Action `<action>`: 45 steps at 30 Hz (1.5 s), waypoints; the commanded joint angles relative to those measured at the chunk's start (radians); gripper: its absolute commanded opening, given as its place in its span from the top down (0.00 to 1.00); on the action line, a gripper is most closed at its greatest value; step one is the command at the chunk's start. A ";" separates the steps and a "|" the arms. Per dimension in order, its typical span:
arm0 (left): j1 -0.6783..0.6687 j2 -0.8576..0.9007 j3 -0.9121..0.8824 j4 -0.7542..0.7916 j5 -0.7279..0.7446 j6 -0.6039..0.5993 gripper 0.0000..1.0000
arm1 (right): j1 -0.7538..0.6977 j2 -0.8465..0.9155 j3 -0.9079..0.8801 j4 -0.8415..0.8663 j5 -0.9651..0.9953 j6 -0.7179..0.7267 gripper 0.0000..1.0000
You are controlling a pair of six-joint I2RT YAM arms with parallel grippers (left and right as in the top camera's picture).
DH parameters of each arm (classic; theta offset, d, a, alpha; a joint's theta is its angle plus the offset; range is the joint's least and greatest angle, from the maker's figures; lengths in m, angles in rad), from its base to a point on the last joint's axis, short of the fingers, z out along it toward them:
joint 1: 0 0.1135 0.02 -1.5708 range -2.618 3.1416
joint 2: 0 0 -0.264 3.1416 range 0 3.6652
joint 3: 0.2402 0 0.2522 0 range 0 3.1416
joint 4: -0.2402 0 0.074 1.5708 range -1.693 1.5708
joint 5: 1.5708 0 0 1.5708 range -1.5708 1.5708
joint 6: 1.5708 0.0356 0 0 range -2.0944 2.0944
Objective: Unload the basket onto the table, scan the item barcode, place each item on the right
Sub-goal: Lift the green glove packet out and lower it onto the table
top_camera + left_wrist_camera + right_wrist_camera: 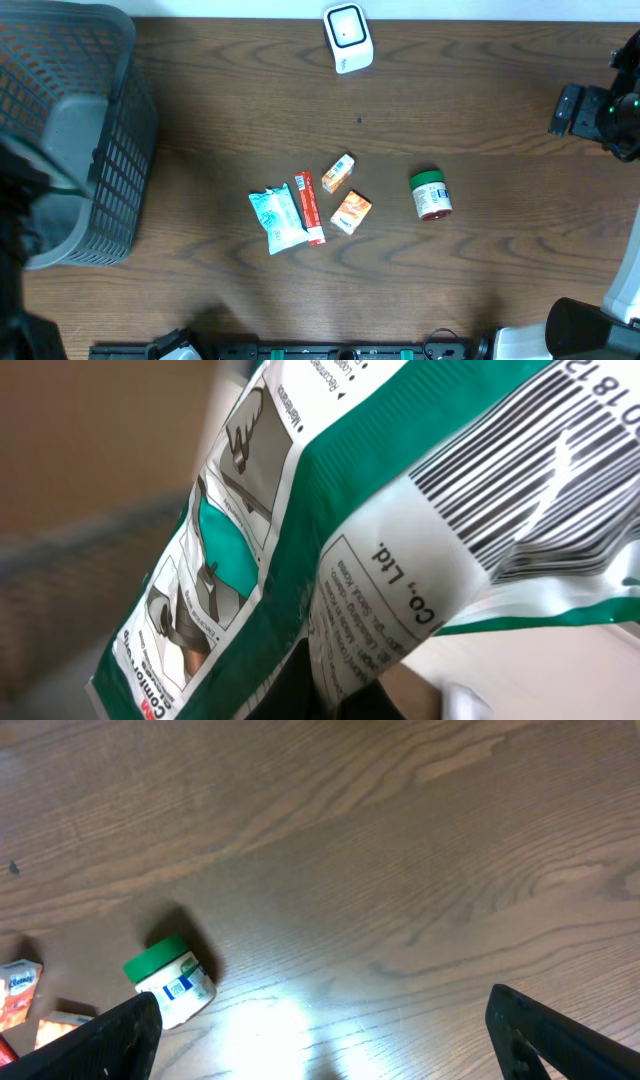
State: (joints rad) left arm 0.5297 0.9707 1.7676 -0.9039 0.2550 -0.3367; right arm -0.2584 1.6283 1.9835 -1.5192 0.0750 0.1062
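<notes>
Dark wood-grain desk (200,90) carries a white scanner (347,37) at its far edge. Left end effector, fingers hidden, is pressed together on a green-and-white packet (330,510), its barcode (510,470) facing the wrist camera. Right end effector (330,1040) hovers spread wide near a green-lidded jar (170,982).

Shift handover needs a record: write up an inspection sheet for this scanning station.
surface: wood-grain table, no spills seen.
job's things: white scanner at far edge; green-and-white packet, barcode showing, filling left wrist view.
clutter: teal pouch beside red stick pack, small orange box, larger orange box, green-lidded jar on its side, mid-table.
grippers: left end effector shut, apparently on the packet, fingers hidden; right end effector open, empty, above the table.
cables: thin dark line across the basket, likely a lead.
surroundings: grey mesh basket at left.
</notes>
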 commanded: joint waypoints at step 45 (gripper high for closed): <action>-0.784 0.851 -0.620 0.040 -0.241 -0.343 0.93 | -0.002 0.003 0.011 0.000 -0.001 0.012 0.01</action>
State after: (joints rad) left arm -0.2417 1.7870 1.1530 -0.8738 0.0288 -0.6621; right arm -0.2584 1.6279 1.9835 -1.5192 0.0750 0.1062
